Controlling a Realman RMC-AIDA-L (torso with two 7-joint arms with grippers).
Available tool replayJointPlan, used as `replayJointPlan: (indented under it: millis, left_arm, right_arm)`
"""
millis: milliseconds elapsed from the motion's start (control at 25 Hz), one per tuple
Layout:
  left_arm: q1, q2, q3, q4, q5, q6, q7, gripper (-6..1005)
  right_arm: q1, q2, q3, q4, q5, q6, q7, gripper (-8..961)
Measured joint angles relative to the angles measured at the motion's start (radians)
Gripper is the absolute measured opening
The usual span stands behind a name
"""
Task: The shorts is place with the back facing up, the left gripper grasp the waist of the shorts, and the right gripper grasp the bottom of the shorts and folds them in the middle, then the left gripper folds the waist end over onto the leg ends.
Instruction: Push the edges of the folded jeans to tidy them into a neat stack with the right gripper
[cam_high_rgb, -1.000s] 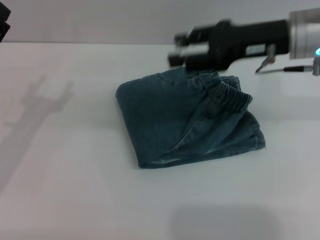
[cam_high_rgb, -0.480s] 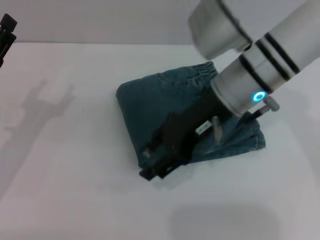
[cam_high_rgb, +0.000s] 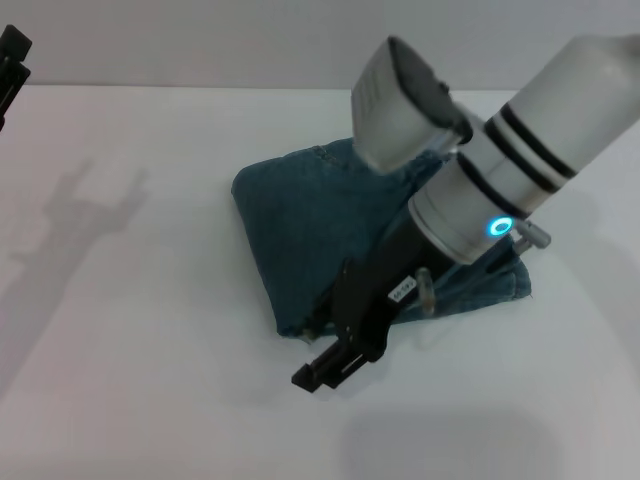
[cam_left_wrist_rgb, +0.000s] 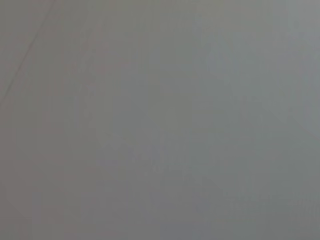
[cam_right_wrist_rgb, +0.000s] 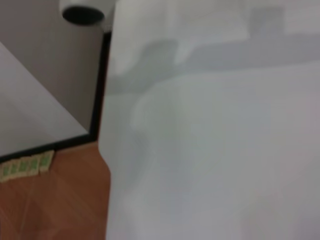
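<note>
The shorts (cam_high_rgb: 290, 225) lie folded into a compact blue denim bundle in the middle of the white table (cam_high_rgb: 150, 380) in the head view. My right arm, white with black bands and a blue light, reaches diagonally across them and hides the waist. The right gripper (cam_high_rgb: 326, 368) hangs low just past the bundle's near corner, over the table. A layered denim edge (cam_high_rgb: 512, 282) shows to the right of the arm. Only a black tip of my left gripper (cam_high_rgb: 10, 55) shows, at the far left edge, well away from the shorts. The left wrist view is plain grey.
The right wrist view shows the white table top (cam_right_wrist_rgb: 210, 150) ending at an edge, with brown wooden floor (cam_right_wrist_rgb: 50, 200) and a grey panel (cam_right_wrist_rgb: 45, 100) beyond it. Arm shadows fall on the table's left part (cam_high_rgb: 80, 210).
My right arm has swung from behind the shorts across their top toward me. Its gripper has dropped to the bundle's near corner and slid a little past it. The shorts kept their shape.
</note>
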Motion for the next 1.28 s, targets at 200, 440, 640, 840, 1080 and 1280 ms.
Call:
replayJointPlan:
  millis: [200, 440, 640, 840, 1080, 1280]
  left_arm:
    - [-0.014, 0.0, 0.0, 0.001, 0.0, -0.002, 0.0, 856]
    - [-0.022, 0.0, 0.0, -0.001, 0.0, -0.006, 0.0, 856]
    - [-0.024, -0.001, 0.0, -0.008, 0.0, -0.006, 0.0, 856]
    - [-0.023, -0.002, 0.0, -0.009, -0.001, -0.004, 0.0, 856]
    - [-0.016, -0.003, 0.0, -0.018, -0.002, 0.001, 0.0, 856]
    - [-0.016, -0.003, 0.0, -0.027, -0.002, 0.013, 0.0, 856]
  right_arm:
    - [-0.003, 0.004, -0.051, 0.038, 0.001, 0.068, 0.003, 577]
    - [-0.005, 0.005, -0.113, 0.076, 0.044, 0.172, 0.003, 577]
    - [-0.003, 0.005, -0.157, 0.096, 0.089, 0.22, 0.004, 577]
    - [-0.004, 0.005, -0.204, 0.101, 0.091, 0.254, 0.009, 577]
    - [-0.006, 0.005, -0.22, 0.124, 0.092, 0.306, 0.011, 577]
    - [0.003, 0.007, -0.268, 0.14, 0.121, 0.372, 0.013, 576]
